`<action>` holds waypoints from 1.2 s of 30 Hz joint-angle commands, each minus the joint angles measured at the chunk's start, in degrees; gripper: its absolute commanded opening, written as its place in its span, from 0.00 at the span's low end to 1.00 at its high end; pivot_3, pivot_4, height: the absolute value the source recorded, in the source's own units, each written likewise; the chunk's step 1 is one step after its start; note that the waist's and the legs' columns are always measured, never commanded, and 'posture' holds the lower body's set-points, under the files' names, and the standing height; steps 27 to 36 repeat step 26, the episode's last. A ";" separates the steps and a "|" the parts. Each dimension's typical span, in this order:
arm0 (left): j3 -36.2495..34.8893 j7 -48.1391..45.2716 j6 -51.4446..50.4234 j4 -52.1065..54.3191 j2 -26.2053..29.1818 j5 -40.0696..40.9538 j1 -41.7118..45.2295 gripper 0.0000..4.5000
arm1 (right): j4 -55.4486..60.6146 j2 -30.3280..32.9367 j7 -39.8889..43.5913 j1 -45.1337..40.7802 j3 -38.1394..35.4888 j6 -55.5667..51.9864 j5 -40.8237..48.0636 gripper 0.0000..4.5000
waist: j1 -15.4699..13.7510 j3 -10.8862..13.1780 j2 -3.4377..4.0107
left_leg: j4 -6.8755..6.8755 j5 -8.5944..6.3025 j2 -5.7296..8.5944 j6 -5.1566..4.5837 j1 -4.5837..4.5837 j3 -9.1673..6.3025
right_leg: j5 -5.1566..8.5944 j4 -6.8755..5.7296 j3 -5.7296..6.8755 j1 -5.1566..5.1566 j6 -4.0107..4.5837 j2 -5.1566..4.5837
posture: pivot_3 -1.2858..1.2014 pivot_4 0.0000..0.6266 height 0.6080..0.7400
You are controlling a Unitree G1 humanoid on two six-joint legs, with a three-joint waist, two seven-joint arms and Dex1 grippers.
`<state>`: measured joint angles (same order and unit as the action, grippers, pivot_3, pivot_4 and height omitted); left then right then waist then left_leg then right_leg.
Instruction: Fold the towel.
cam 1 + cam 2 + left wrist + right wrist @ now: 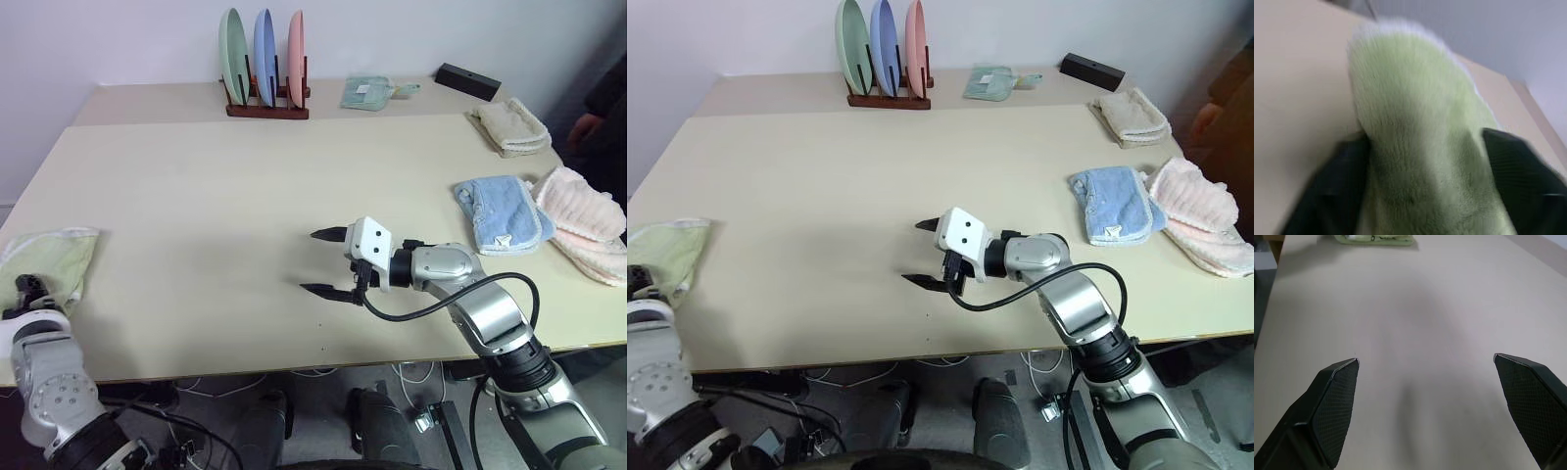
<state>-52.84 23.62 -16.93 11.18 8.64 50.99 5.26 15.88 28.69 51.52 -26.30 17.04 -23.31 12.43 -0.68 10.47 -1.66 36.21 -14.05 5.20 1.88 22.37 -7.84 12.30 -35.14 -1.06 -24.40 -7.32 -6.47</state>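
Note:
The towel [51,257], light green terry with whitish edging, lies bunched at the table's far left edge. My left gripper [29,290] sits at its near end. In the left wrist view the towel [1420,98] lies between the two spread black fingers [1347,176], so this gripper [1425,139] is open around the cloth. My right gripper [312,261] hovers over the bare middle of the table, pointing left, open with nothing between its fingers [1337,396]. The right wrist view catches the towel [1374,239] far ahead.
A rack [265,103] holding three plates stands at the back. A small greenish dustpan [367,93] and a black box [468,80] lie beside it. Beige [509,127], light blue [500,213] and pink [588,220] towels line the right side. A person's hand [588,125] shows at the right edge.

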 commanded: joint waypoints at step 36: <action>44.43 -40.85 -4.19 15.00 24.31 -27.64 -8.15 0.79 | -9.49 4.71 -6.60 3.41 -19.10 -5.92 4.80 1.00 | 1.32 0.16 0.30 | -0.15 -0.03 -0.08 -0.06 0.02 0.22 | 0.02 0.00 -0.15 -0.13 0.06 0.02 | 0.52 0.24 1.00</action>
